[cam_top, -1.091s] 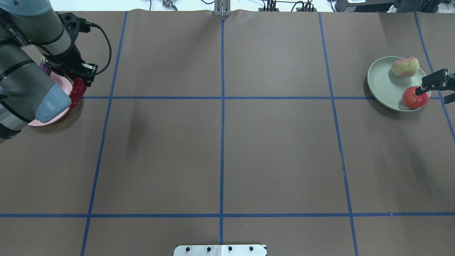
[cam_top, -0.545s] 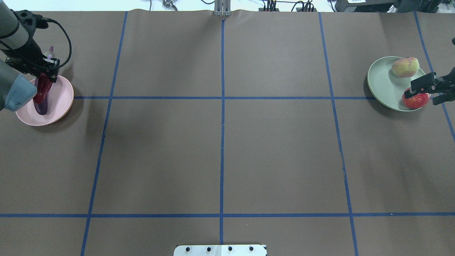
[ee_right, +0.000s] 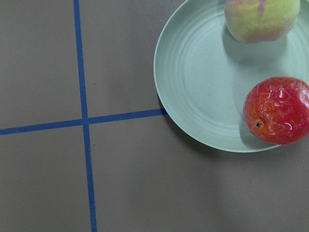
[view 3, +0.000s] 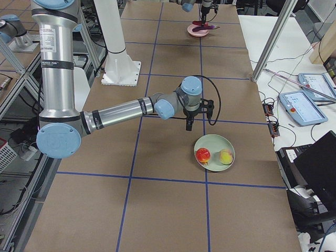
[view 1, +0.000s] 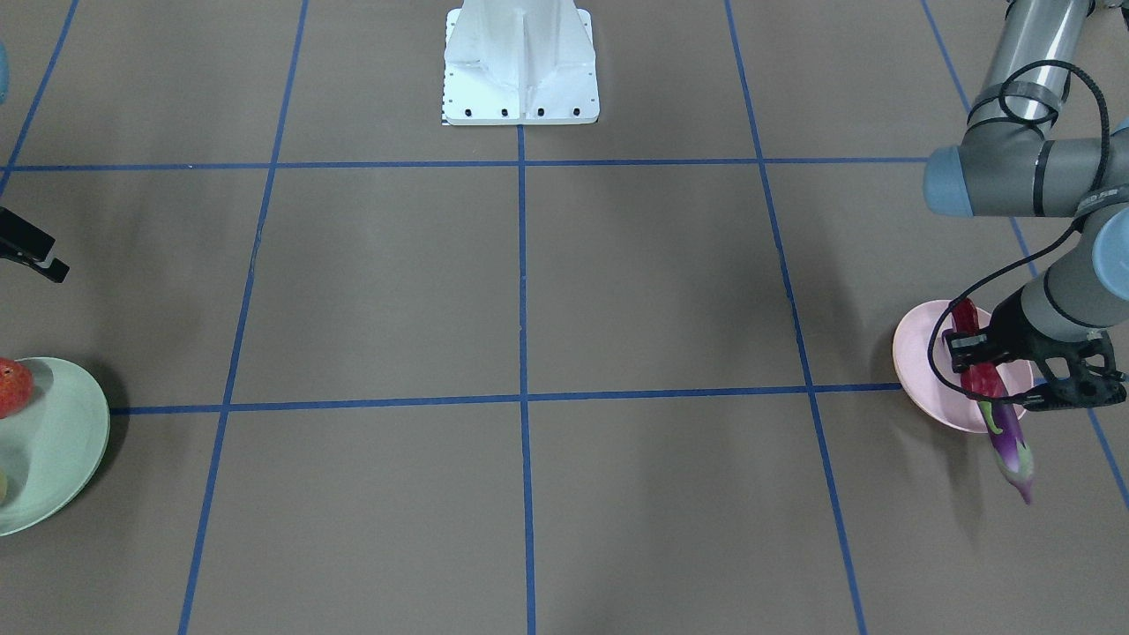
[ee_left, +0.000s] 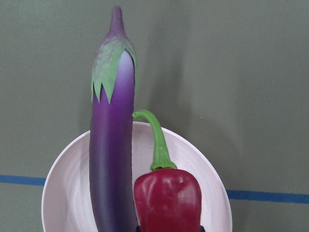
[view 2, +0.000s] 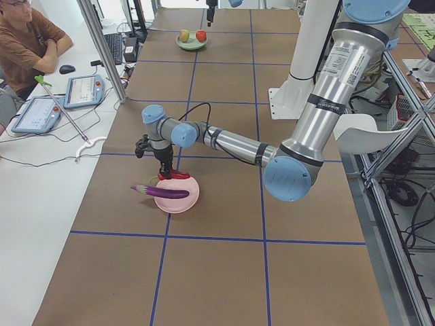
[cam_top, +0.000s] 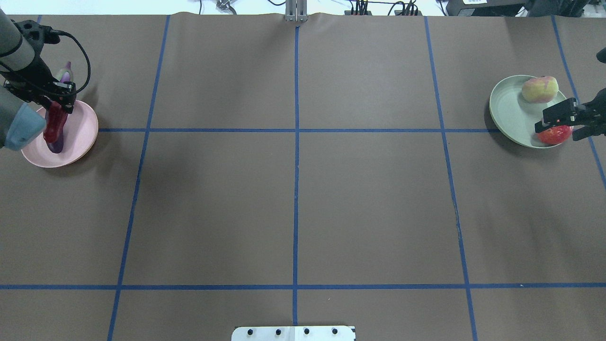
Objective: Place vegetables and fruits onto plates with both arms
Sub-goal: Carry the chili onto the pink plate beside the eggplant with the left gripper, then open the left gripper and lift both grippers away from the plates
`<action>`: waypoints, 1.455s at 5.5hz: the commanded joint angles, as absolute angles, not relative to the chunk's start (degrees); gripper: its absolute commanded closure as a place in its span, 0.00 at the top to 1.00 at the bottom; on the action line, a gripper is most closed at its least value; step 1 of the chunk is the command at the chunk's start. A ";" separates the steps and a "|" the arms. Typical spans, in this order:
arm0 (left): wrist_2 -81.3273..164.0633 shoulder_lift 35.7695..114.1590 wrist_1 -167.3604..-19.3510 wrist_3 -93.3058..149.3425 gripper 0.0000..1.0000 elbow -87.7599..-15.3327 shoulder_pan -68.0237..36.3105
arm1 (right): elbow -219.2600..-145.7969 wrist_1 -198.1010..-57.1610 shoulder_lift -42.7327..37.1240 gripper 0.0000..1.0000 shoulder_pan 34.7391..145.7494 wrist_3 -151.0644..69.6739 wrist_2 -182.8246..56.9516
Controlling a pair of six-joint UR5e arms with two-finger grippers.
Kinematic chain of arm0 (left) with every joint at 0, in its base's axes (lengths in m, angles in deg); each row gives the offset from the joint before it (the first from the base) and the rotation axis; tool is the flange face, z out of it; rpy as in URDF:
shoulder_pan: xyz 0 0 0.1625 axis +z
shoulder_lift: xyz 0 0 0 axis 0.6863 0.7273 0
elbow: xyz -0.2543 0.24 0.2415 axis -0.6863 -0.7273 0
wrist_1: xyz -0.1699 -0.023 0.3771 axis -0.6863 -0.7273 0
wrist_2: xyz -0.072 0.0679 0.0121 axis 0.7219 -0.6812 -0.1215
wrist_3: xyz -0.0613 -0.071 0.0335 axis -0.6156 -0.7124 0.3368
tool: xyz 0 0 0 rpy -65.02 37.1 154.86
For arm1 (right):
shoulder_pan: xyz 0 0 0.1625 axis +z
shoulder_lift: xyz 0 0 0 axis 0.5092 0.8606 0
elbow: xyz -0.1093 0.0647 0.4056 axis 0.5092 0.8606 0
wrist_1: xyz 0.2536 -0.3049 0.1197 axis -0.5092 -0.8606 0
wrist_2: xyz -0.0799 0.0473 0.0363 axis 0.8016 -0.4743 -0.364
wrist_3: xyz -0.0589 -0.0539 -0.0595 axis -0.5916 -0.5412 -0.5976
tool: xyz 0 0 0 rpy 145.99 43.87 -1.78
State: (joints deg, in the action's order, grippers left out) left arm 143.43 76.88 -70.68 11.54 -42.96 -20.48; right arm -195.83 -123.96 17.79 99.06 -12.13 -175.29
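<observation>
The pale pink plate (cam_top: 81,135) sits at the far left. The purple eggplant (cam_top: 65,76) lies across it, its cap end out over the far rim (ee_left: 111,145). My left gripper (cam_top: 56,97) is opening to release the red chili pepper (cam_top: 53,124) onto the plate beside the eggplant (view 1: 1005,432). The pale green plate (cam_top: 509,106) at the far right holds the peach-like fruit (cam_top: 539,89) and the pomegranate (cam_top: 555,136). My right gripper (cam_top: 551,118) is open and empty, raised above the pomegranate (ee_right: 277,110).
The white base block (view 1: 520,62) stands at the robot's edge of the table. Blue tape lines (cam_top: 296,130) divide the brown table. An operator (view 2: 27,37) sits at a side desk with tablets beyond the table's far side.
My left gripper carried the chili from the pink plate's right rim to over the plate beside the eggplant. My right gripper drifted left over the pomegranate, which stayed on the green plate.
</observation>
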 commanded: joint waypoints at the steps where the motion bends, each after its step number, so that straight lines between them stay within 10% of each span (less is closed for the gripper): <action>1: 143.58 76.90 -73.75 11.11 1.00 -41.26 -20.99 | -196.23 -123.92 17.74 1.00 98.99 -12.11 -174.92; 8: 158.44 56.46 -74.37 35.26 1.00 -53.04 -43.20 | -196.41 -137.66 17.92 1.00 111.61 -36.72 -173.25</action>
State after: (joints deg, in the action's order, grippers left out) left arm 157.63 60.37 -74.11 31.92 -52.80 -39.52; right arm -196.46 -131.80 18.23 108.32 -28.57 -173.47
